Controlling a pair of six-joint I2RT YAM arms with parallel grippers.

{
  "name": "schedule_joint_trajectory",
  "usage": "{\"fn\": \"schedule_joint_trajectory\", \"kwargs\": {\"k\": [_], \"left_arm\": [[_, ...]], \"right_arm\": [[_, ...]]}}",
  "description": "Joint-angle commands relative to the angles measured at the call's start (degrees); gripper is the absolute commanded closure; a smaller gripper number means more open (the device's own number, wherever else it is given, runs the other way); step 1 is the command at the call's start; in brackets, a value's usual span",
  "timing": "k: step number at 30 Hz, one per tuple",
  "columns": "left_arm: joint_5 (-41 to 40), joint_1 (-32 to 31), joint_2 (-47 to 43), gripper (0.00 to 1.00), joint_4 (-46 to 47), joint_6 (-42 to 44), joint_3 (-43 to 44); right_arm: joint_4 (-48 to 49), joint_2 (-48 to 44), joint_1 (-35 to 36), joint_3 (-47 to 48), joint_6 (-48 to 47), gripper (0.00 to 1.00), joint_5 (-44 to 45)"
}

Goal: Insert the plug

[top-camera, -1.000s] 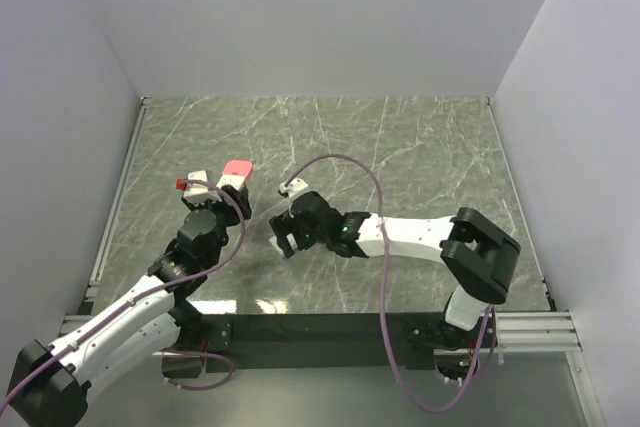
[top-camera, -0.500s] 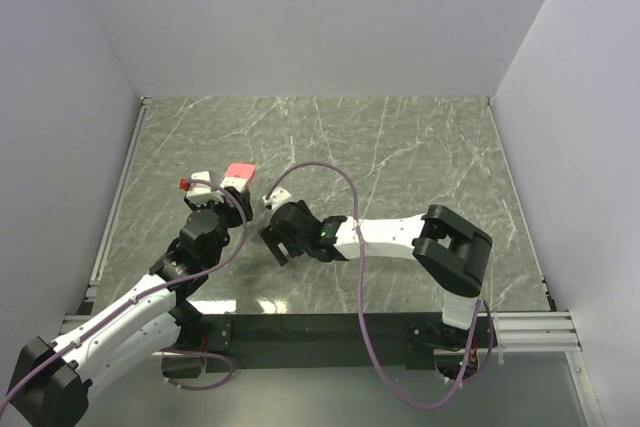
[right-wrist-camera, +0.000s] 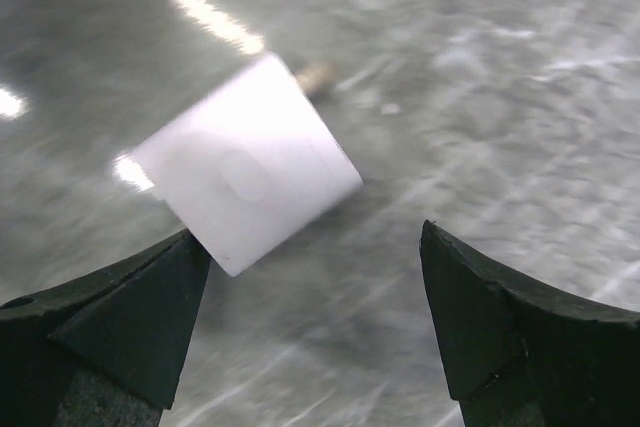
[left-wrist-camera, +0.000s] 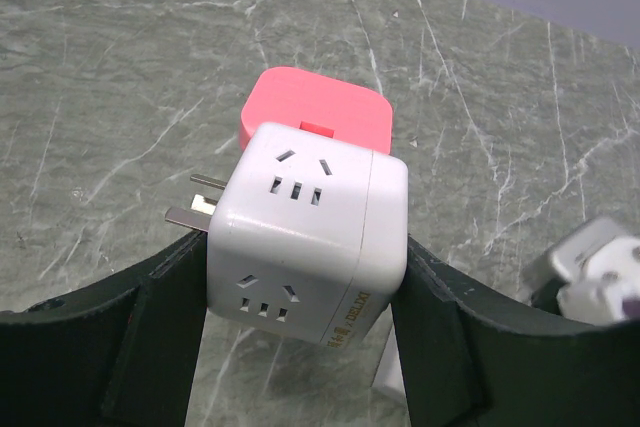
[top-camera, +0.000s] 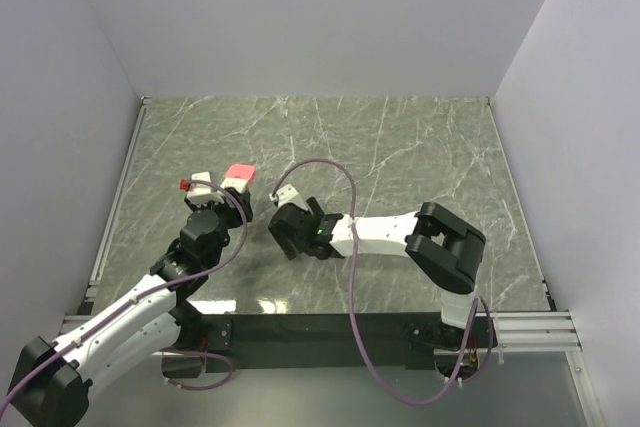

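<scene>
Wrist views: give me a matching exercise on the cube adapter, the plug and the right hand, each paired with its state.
Things:
1. cube adapter
2. plug
3. right hand

States:
A. open, holding nothing
B. clamped in the left hand
C. lying loose on the table

Pairs: 1-B, 2-C, 3-A

Shows 2 arms angled inward over a marble table. Finds the left gripper closed on a pink-and-white socket cube; near it, the right gripper just behind a white plug on the table.
</scene>
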Motion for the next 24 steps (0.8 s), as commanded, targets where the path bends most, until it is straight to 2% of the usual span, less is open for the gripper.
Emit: {"fn": "schedule_joint_trajectory", "kwargs": {"k": [1,8,11,16,24], "left_arm": [[0.92,0.33,-1.33,0.99,5.39,-0.06,0.09],[1.01,0.60,-1.77,0.99,5.48,-0.06,-0.35],[0.92,0.60,-2.73,0.99,5.39,-0.15,-0.70],[1.27,0.86,-3.71,0.99,5.39,-0.41,-1.06],[1.71,0.86,-3.62,0.99,5.30,-0.41,-1.05]], "right_arm": [[-2.23,-0.76,-4.03,0.49,3.10,0.09,5.81],[-5.30,-2.43,-6.33,0.57,6.88,0.09,9.59],[-2.59,-4.54,-6.07,-0.82,8.65,0.10,6.35],[6.71,-7.97,-5.89,-3.64,10.13,0.10,-5.50],[7.79,-4.02,-6.07,-2.42,13.83,0.10,-4.21]]}}
